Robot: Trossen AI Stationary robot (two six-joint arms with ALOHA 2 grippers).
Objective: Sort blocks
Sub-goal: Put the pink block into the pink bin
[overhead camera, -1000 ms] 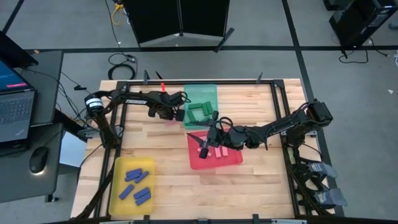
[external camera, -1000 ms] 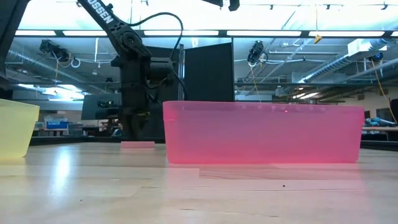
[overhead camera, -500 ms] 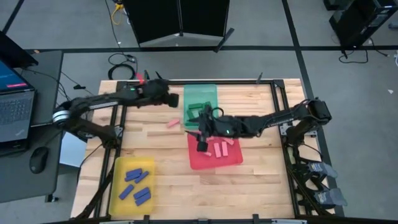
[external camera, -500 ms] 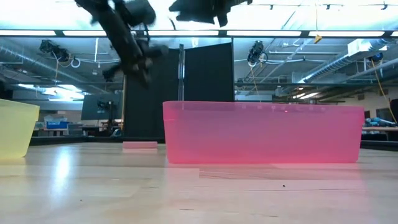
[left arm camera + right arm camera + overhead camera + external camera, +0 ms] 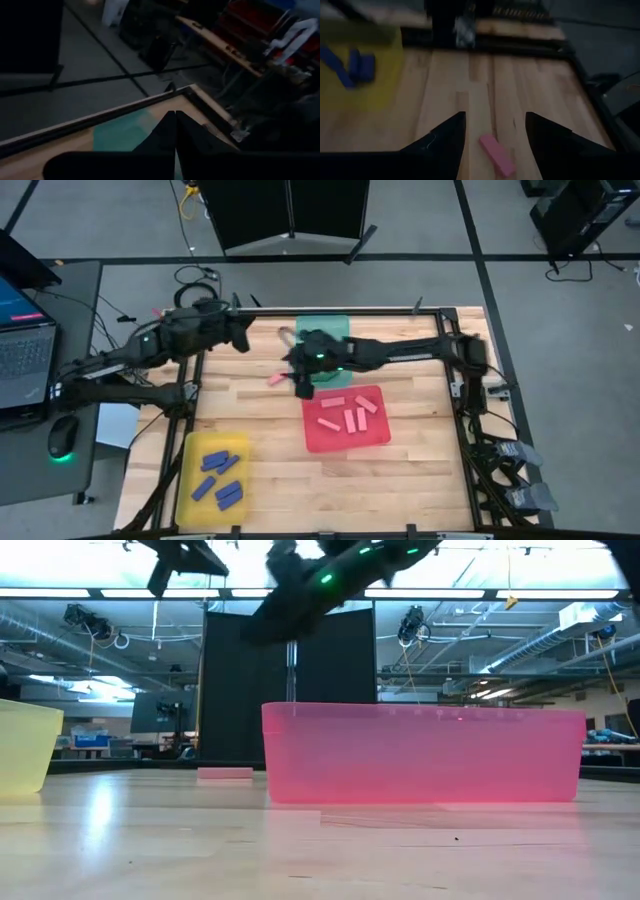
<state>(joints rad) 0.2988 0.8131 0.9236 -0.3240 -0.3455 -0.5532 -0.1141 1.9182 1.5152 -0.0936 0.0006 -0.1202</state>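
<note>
Bare surface (image 5: 420, 470) lies open right of the red tray (image 5: 375, 435) and between it and the yellow tray (image 5: 190, 450). The right arm (image 5: 400, 350) stretches across the green tray (image 5: 335, 327), blocking passage above it.

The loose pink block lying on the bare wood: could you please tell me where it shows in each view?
High view: pink block on the wood, left of the red tray.
Low view: flat on the table, left of that tray's wall.
Left wrist view: not in it.
Right wrist view: between the open right claw fingers.
Shared landmark: the yellow tray.
</note>
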